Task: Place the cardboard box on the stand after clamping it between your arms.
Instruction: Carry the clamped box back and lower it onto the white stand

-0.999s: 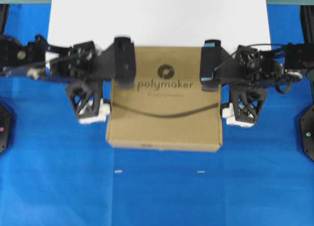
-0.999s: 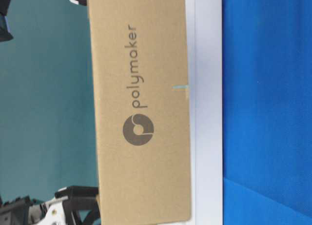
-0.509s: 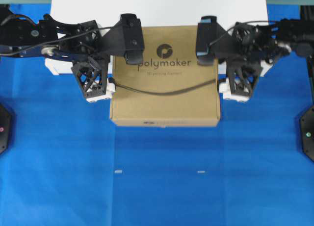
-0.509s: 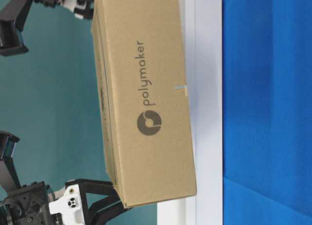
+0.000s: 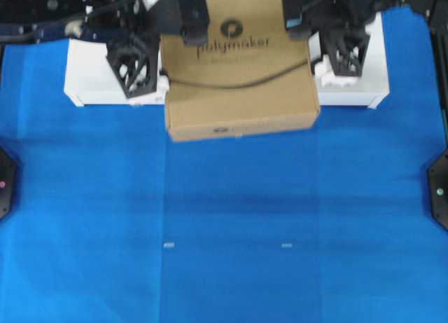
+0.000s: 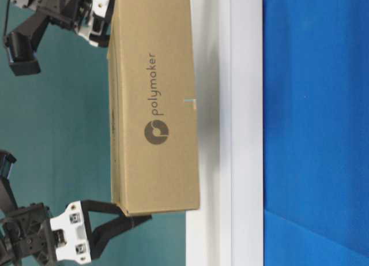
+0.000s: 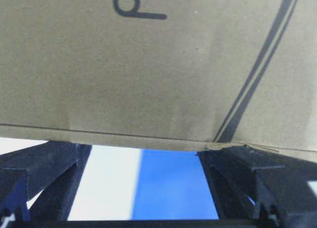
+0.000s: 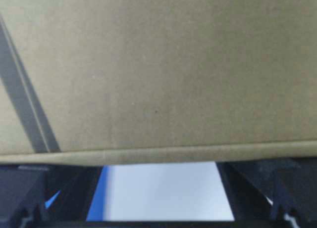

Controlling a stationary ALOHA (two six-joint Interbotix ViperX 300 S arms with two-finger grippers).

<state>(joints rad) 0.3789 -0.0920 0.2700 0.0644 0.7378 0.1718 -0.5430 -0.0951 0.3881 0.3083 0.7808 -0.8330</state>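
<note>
The brown cardboard box (image 5: 241, 71) with the polymaker logo hangs clamped between my two arms, over the front part of the white stand (image 5: 91, 81). My left gripper (image 5: 158, 60) presses its spread fingertips against the box's left side, and my right gripper (image 5: 317, 44) does the same on the right side. Both are open with nothing between the fingers. In the left wrist view the box (image 7: 158, 65) fills the top, above my left gripper (image 7: 146, 151). In the right wrist view the stand (image 8: 163, 193) shows below my right gripper (image 8: 161, 166). Whether the box (image 6: 153, 104) touches the stand (image 6: 245, 133) I cannot tell.
A blue cloth (image 5: 224, 218) covers the table in front of the stand, with two small white marks (image 5: 168, 245) (image 5: 286, 245) on it. Black arm bases sit at the left edge (image 5: 3, 183) and the right edge (image 5: 439, 190).
Both arms have carried the clamped box away from the front of the table, from in front of the stand to above its front part. The jaws stayed wide.
</note>
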